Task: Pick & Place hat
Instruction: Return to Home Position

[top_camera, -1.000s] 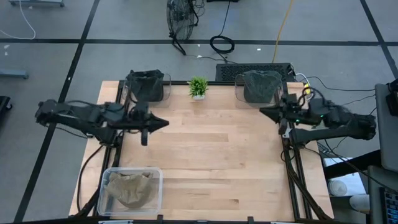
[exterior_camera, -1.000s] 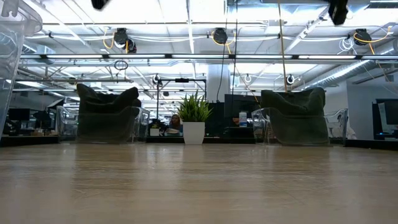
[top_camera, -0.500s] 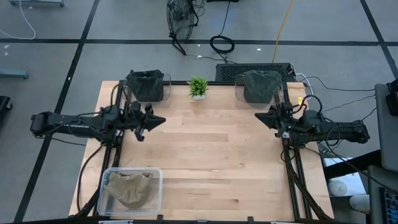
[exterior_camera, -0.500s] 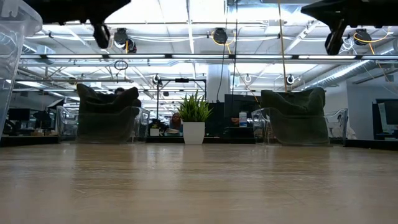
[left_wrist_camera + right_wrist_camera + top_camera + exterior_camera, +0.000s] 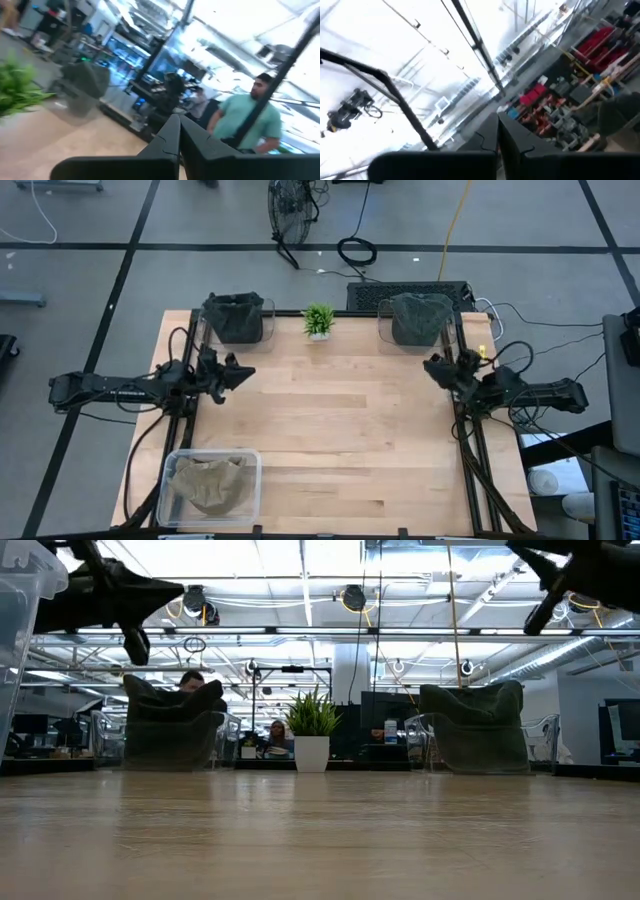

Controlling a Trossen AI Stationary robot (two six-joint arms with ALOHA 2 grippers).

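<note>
At the back left of the pale wooden worktop (image 5: pixel 340 430), a clear plastic left bin (image 5: pixel 268 322) holds a black fabric cap (image 5: pixel 235 318). A clear plastic right bin (image 5: pixel 384 326) at the back right holds a dark grey cap (image 5: pixel 420 318). A small green potted plant (image 5: pixel 319 320) stands between them. A clear front bin (image 5: pixel 253 480) in the front-left corner holds crumpled beige fabric (image 5: pixel 208 483). The left gripper (image 5: pixel 248 370) is above the left edge and the right gripper (image 5: pixel 428 365) above the right edge.

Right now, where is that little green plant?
In the high view the potted plant stands near the middle of the table's far edge, between the left clear bin and the right clear bin.
</note>
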